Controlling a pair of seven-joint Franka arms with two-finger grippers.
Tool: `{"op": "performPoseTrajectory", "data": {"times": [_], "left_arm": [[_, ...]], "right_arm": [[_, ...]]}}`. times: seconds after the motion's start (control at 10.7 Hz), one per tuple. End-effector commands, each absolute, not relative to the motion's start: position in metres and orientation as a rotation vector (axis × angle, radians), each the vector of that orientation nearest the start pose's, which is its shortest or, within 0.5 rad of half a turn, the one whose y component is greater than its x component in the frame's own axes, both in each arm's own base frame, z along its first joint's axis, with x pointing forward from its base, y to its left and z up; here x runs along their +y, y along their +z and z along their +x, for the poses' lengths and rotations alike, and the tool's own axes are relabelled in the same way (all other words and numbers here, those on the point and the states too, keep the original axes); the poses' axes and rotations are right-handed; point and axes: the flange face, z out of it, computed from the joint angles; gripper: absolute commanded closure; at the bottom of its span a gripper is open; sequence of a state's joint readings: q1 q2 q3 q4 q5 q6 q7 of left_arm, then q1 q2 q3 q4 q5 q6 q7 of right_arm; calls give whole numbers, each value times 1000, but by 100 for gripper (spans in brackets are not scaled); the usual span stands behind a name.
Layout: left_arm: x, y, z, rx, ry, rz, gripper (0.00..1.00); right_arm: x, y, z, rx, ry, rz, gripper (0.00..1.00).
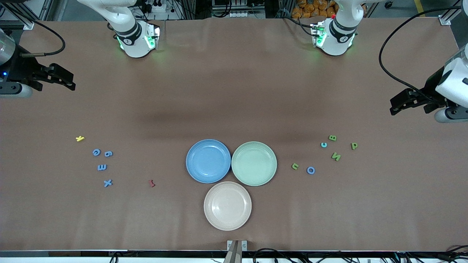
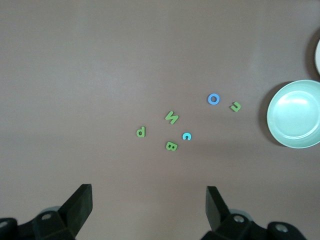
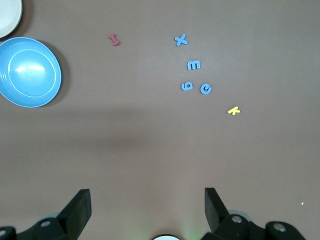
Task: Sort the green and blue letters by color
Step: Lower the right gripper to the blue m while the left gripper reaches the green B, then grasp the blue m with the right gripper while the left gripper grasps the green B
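Both the left gripper (image 1: 396,106) and right gripper (image 1: 67,81) are hanging open; the blue and green letters (image 1: 335,156) are looking light, flat, soft; pinching across edges seems best.

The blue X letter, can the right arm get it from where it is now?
Probably yes. The blue X letter lies flat on the bare table at the right arm's end, apart from the other blue letters. The right end effector hangs open above that end, and nothing stands between them.
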State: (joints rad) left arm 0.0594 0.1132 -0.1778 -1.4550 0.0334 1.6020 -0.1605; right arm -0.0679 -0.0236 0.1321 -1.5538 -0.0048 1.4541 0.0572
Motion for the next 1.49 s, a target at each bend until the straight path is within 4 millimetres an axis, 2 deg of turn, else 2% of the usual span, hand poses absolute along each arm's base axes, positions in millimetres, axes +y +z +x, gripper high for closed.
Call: {"op": "performPoseTrajectory", "data": {"times": [0.0, 0.09, 0.28, 0.37, 0.47, 0.56, 0.65, 0.74, 0.93, 1.12, 1.21, 1.3, 1.4], "left_arm": [[-17, 548, 599, 6, 33, -3142, 0], [-19, 519, 597, 2, 57, -3138, 0], [-22, 465, 592, 2, 85, -3137, 0], [-27, 439, 587, 36, 62, -3117, 0], [-42, 415, 583, 120, 46, -3078, 0], [-57, 388, 578, 178, 42, -3066, 0], [-61, 361, 575, 195, 64, -3071, 6], [-69, 332, 570, 228, 54, -3083, 15], [-75, 291, 563, 285, -11, -3101, 15], [-85, 257, 561, 432, -36, -3051, 15], [-91, 247, 560, 496, -49, -3025, 15], [-92, 237, 556, 513, -50, -3025, 15], [-95, 229, 552, 537, -33, -3017, 15]], "right_arm": [[18, 595, 547, -31, 233, -3154, 0], [7, 563, 565, -9, 288, -3140, 0], [-3, 523, 594, -20, 253, -3132, 0], [-16, 501, 609, -42, 225, -3125, 0], [-32, 470, 625, -57, 235, -3121, 0], [-59, 442, 636, -61, 231, -3113, 0], [-79, 421, 644, -113, 208, -3103, 0], [-87, 400, 650, -149, 202, -3095, 0], [-90, 361, 661, -144, 190, -3089, 0], [-85, 334, 668, -153, 197, -3084, 0], [-84, 318, 669, -171, 220, -3096, 0], [-80, 299, 675, -208, 200, -3118, 0], [-85, 284, 680, -216, 155, -3133, 0]]}}
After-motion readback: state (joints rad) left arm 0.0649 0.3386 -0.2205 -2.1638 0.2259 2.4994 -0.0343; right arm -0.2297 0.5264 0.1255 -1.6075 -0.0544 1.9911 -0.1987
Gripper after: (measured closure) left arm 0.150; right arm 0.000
